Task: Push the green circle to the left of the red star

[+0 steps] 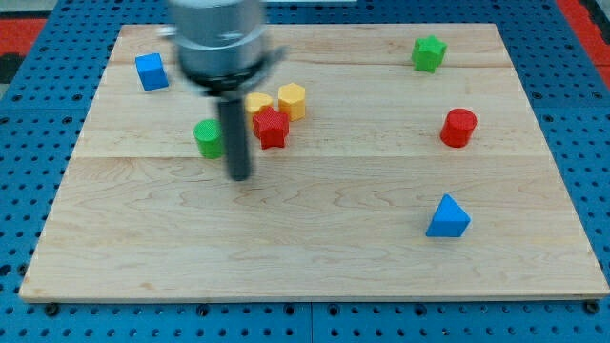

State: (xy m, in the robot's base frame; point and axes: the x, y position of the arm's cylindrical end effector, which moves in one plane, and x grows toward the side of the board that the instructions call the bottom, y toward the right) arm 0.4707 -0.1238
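The green circle point(207, 138) stands on the wooden board, partly hidden by my rod. The red star point(272, 128) lies just to its right, with the rod between them. My tip point(239, 176) rests on the board just below and to the right of the green circle, and below-left of the red star. It is close to the green circle; I cannot tell whether it touches it.
A yellow hexagon point(292, 100) and another yellow block point(257, 103) sit just above the red star. A blue cube point(151, 71) is at top left, a green star point(429, 52) at top right, a red cylinder point(458, 127) at right, a blue triangle point(447, 217) at lower right.
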